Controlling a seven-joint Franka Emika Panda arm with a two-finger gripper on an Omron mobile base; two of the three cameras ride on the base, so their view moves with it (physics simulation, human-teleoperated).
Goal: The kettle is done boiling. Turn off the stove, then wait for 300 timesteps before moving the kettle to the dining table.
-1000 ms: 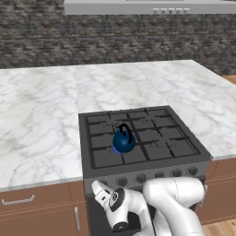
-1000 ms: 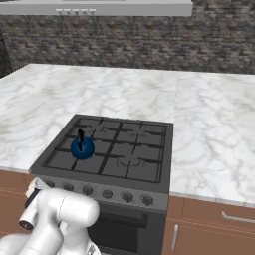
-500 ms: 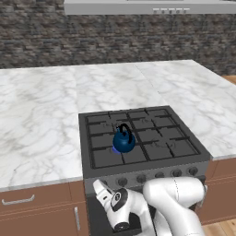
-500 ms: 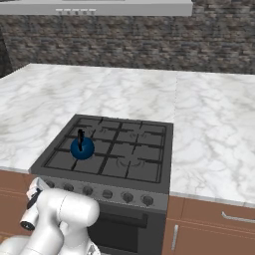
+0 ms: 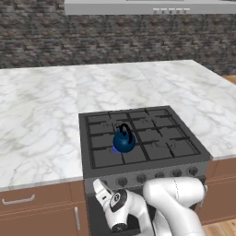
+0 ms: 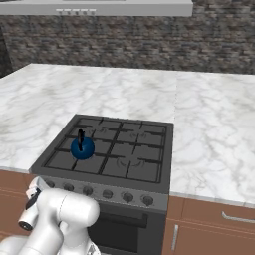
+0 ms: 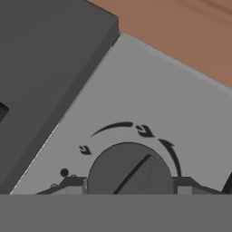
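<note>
The small blue kettle point(image 5: 123, 142) point(image 6: 82, 148) with its black handle stands on the front left burner of the dark stove point(image 5: 154, 120) point(image 6: 142, 129). Low at the stove's front panel, my gripper point(image 7: 129, 183) faces the leftmost knob point(image 7: 129, 167). The dark fingertips point(image 7: 72, 183) press against both sides of that round knob, whose pointer bar lies diagonally. In the left base view my white hand point(image 5: 102, 190) reaches up to the left end of the knob row. The dining table is out of view.
White marble counter point(image 5: 37, 124) point(image 6: 219, 139) runs on both sides of the stove and behind it, up to a stone wall. A range hood point(image 5: 138, 7) hangs above. Brown drawers point(image 5: 27, 203) point(image 6: 219, 224) flank the oven. More knobs point(image 6: 127, 196) line the front panel.
</note>
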